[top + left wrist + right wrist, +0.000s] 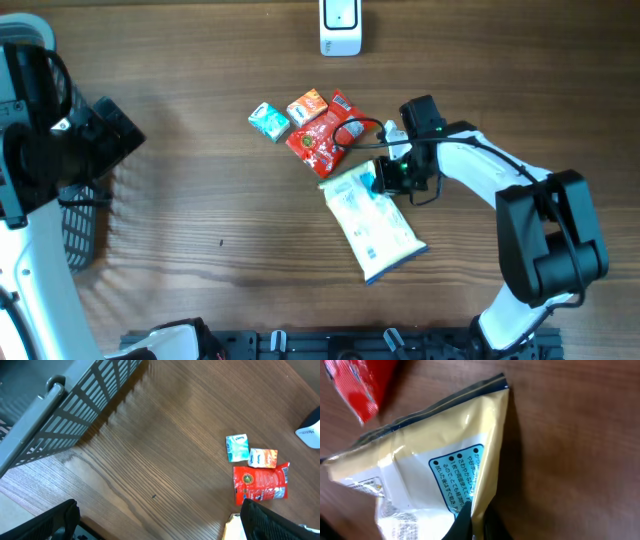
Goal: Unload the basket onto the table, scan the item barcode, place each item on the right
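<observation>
At the far left a grey slatted basket [82, 225] sits at the edge of the counter [200, 280]. The left hand [159, 512] hangs beside it, released, with its jaws spread wide and nothing between them, and it has no part in the work. Toward the middle lie three small items close together: a teal packet [268, 121], an orange packet [307, 106] just beside it, and a red packet [325, 135] touching the orange one. A white scanner [340, 28] stands at the far edge of the counter, above this cluster and well apart from it. Just in front of the red packet lies the cream bag [375, 230], the item being worked on. It lies flat on the counter, slanting away toward the near right, with its upper end close to the red packet. The right hand [388, 176] is at that upper end, clenched on the bag's side seam. The right wrist view shows the dark fingertips [470, 522] pinched on the edge of the foil, beside a blue-bordered text panel. The step in hand looks like the pickup: the grasp is made, but the bag has not yet left the counter. The next move calls for lifting the bag clear without dragging the red packet along, carrying it up toward the scanner, and turning the barcode side to face it. I cannot tell which face carries the barcode. A thin pinch on a seam may let the bag swing or slip, so a slow lift seems wise.
</observation>
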